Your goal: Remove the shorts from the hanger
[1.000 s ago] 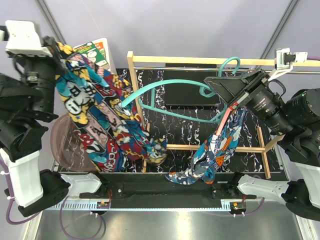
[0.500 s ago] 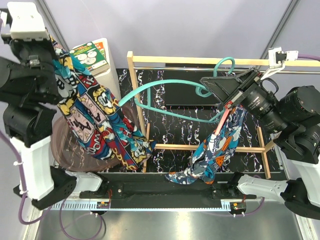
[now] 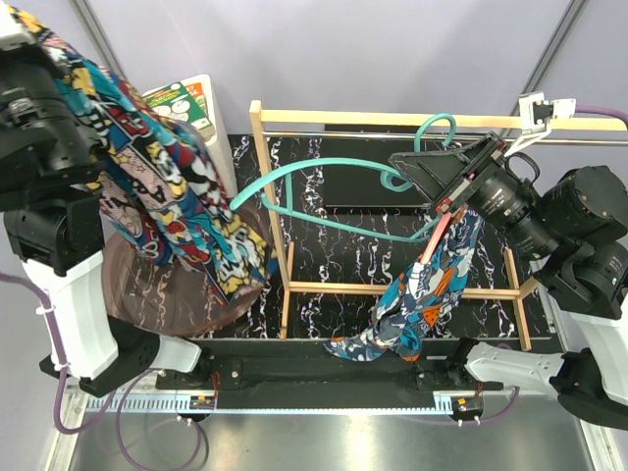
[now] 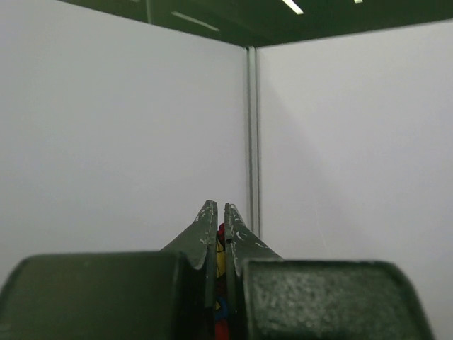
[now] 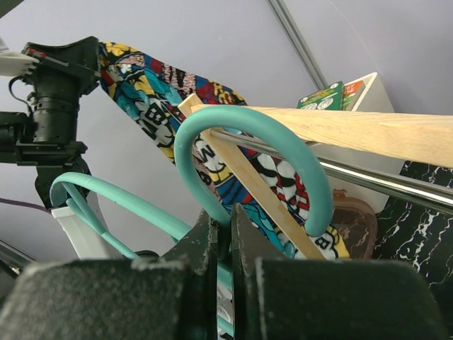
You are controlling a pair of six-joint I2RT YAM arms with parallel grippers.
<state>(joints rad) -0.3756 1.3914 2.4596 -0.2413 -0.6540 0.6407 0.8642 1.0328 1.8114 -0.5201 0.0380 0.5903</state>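
Observation:
The comic-print shorts (image 3: 167,211) hang in a long drape from my raised left arm at the top left. In the left wrist view my left gripper (image 4: 220,212) is shut on a sliver of their red and yellow fabric (image 4: 221,248). The teal hanger (image 3: 324,169) is held in the air, its hook free of the rack's rod, and its left end reaches the edge of that drape. My right gripper (image 3: 412,167) is shut on the hanger's neck, seen close up (image 5: 228,212) under the hook (image 5: 248,124). The teal, orange and white shorts (image 3: 422,289) dangle from the hanger's right side.
A wooden rack (image 3: 392,120) with a metal rod (image 5: 382,185) stands on a black marbled mat (image 3: 343,245). A brown round tray (image 3: 128,294) lies under the comic shorts. A white box with a green and red card (image 3: 186,103) stands at the back left.
My left arm has risen and swung left, pulling the comic shorts up and away from the rack post. The right gripper and the hanger have barely shifted.

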